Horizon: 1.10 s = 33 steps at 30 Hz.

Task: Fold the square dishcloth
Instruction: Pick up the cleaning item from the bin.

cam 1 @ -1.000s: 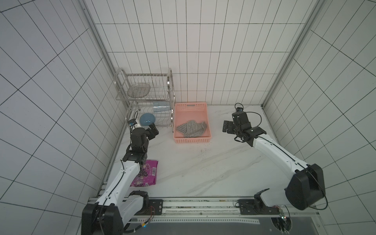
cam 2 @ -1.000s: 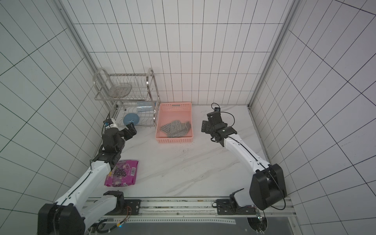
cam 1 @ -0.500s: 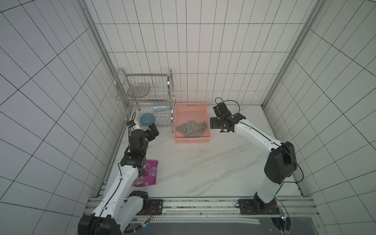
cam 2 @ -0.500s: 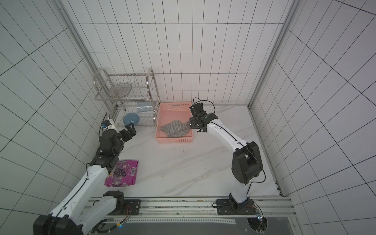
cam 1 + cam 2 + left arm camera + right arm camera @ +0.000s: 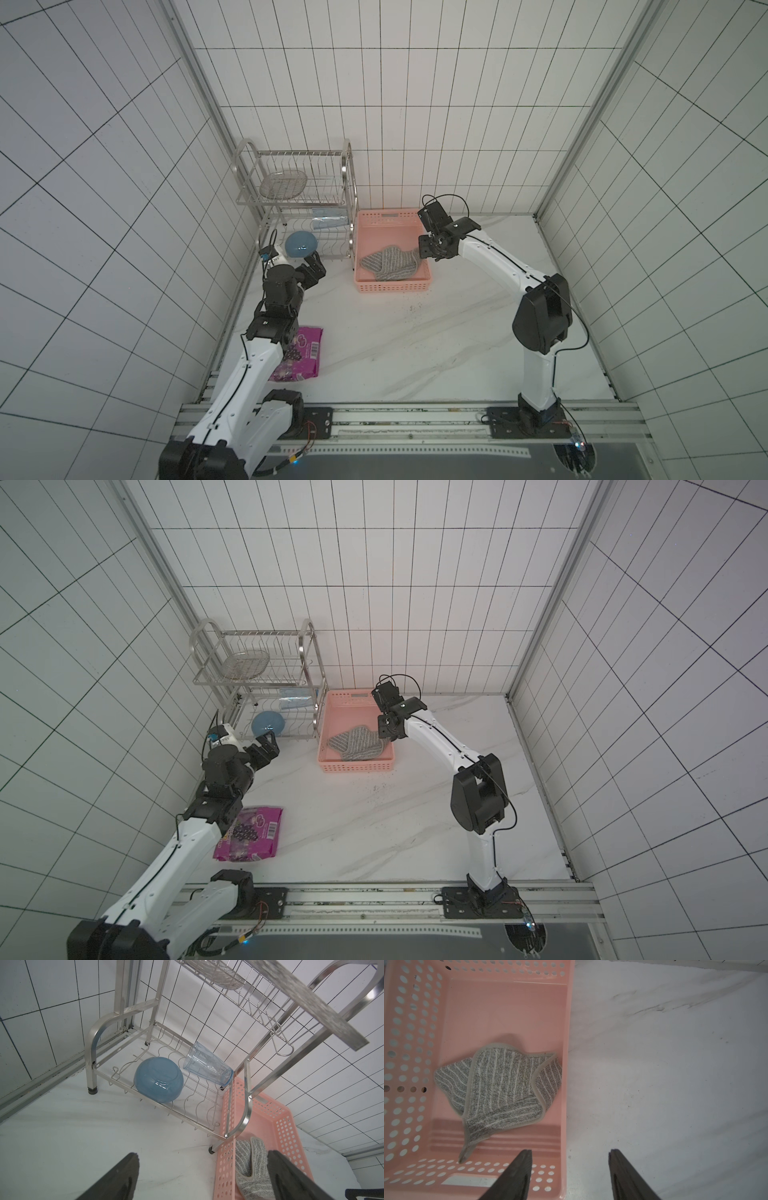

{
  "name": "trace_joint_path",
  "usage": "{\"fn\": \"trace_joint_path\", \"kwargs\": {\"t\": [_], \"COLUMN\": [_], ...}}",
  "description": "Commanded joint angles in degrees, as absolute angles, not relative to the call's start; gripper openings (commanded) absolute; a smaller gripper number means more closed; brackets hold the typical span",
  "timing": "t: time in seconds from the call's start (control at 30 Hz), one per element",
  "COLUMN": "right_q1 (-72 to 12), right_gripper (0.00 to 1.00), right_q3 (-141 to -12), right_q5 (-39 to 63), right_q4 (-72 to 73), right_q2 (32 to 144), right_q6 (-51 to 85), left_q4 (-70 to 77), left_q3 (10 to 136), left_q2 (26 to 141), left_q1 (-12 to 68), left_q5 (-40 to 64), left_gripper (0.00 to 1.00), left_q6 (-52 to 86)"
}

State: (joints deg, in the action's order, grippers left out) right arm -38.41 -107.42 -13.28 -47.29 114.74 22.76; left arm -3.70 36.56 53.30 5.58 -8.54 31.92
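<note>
Over one wall of the pink basket (image 5: 568, 1059) (square dishcloth (image 5: 502, 1084) crumpled inside), your outstretched right gripper (image 5: 570, 1151) hangs parted, empty; left gripper (image 5: 202, 1154) gapes wide.

Barcode on purple snack packet (image 5: 253, 835), lettering too small to read

We see the purple packet (image 5: 307, 353) partly hidden under the left arm (image 5: 257, 365); in the left wrist view, the left gripper (image 5: 202, 1155) and the lower edge cut off the dishcloth (image 5: 247, 1172).
</note>
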Motion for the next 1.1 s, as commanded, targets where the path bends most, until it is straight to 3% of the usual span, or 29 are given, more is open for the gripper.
{"fn": "trace_joint_path", "kwargs": {"t": [0.0,0.47,1.07], "right_q1": [-39.57,-41.02,-41.31], "right_gripper": [0.62,0.55,0.54], "right_q3": [-112.06,-127.27,-135.87], "right_q5": [-12.48,-15.4,-18.89], "right_q4": [-50.56,-53.74,-54.81], "right_q2": [118.45,131.92,141.6], "right_q6": [22.56,20.37,17.72], "left_q4": [-2.64,-2.3,-1.22], "left_q3": [35.98,35.33,35.0], "left_q2": [53.54,54.91,56.83], "left_q1": [5.74,5.71,5.76], "left_q5": [-7.94,-8.55,-7.94], "left_gripper": [0.98,0.98,0.98], "left_q6": [31.95,32.26,32.61]}}
